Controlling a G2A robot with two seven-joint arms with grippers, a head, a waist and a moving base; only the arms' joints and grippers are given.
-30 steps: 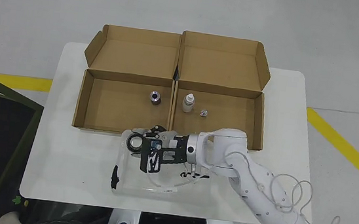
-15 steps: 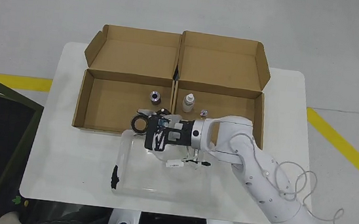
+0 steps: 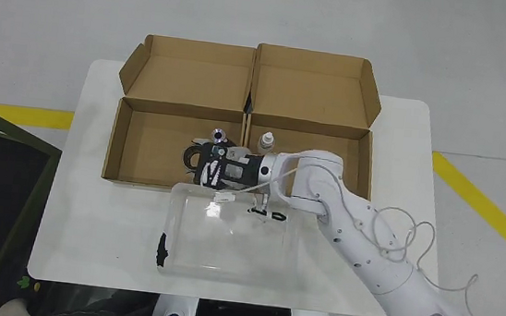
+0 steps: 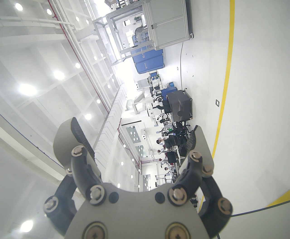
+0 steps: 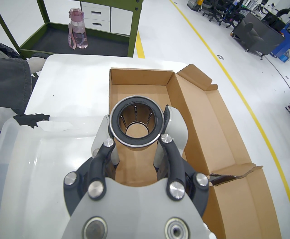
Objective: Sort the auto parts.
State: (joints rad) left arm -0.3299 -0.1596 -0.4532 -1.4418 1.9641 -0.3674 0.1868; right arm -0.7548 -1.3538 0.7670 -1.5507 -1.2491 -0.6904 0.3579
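Gently lower into the left cardboard box [image 3: 156, 148], level, and release only close above its floor, clear of the small metal part [image 3: 219, 137] lying by the far wall. Clamped in the right gripper [image 3: 199, 160]: the linear bearing [image 5: 137, 122], hanging over that box's floor. Beside it, right cardboard box [image 3: 327, 157], holding a white part [image 3: 267, 141]. Nearer, clear bin [image 3: 225, 243]. Left gripper [image 4: 134, 131] spread wide, holding nothing.

No readable text or number is found; a white mark on the blue cabinets [image 4: 150, 61] cannot be made out.
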